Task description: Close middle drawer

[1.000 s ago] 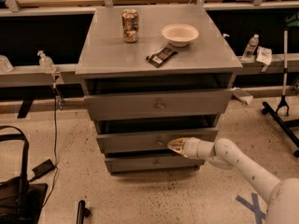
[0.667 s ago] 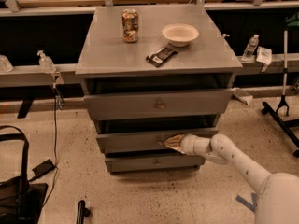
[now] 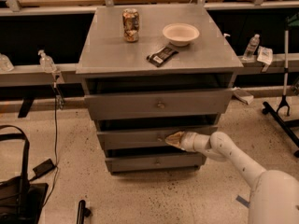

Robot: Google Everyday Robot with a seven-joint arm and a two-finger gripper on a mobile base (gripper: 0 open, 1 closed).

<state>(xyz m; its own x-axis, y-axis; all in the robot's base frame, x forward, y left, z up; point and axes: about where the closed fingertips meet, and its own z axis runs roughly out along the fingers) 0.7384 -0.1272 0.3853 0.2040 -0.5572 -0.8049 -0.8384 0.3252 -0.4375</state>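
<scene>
Since a second ago the gripper [image 3: 174, 139] has slid a little along the front of the middle drawer [image 3: 131, 138], and its tip now sits just beside the small round knob [image 3: 160, 137], seemingly touching the front panel. Its fingers are drawn together into a narrow point aimed to the left. The white arm [image 3: 233, 157] reaches in from the lower right corner, bent at the elbow, low above the speckled floor [image 3: 140, 195]. The middle drawer is the second of three in a grey metal cabinet [image 3: 107, 55] and is not fully in: a dark gap shows above its front. The top drawer [image 3: 121, 105] above it juts out as well, with a shadowed opening over it, and the bottom drawer [image 3: 140, 163] lies below the gripper. On the cabinet top stand a drink can [image 3: 131, 25] near the back, a pale bowl [image 3: 181, 33] to its right, and a dark snack bar [image 3: 162, 56] lying in front of the bowl. A black bag [image 3: 14, 190] rests on the floor at the far left.
</scene>
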